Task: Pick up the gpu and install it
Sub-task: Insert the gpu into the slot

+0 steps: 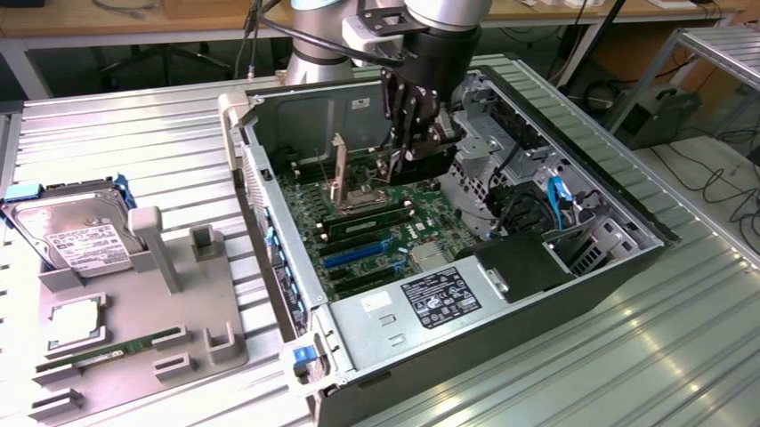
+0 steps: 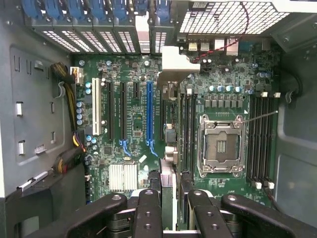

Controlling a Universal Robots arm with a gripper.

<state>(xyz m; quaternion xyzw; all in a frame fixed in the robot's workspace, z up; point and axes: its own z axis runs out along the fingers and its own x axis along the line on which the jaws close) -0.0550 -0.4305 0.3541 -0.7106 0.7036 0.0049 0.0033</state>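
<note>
We see the open computer case (image 1: 475,294) lying on its side with the green board (image 2: 138,144) below our gripper (image 1: 418,147). Our fingers (image 2: 147,213) are clamped on the card (image 2: 168,148), which hangs edge-down between them with its pale metal bracket (image 2: 181,62) at the far end. The long blue slot (image 2: 149,111) lies just beside the card.

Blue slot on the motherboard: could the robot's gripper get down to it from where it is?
Probably yes. The case side is open, and nothing stands over the blue slot; the gripper, holding the gpu, hangs just beside it above the motherboard.
</note>
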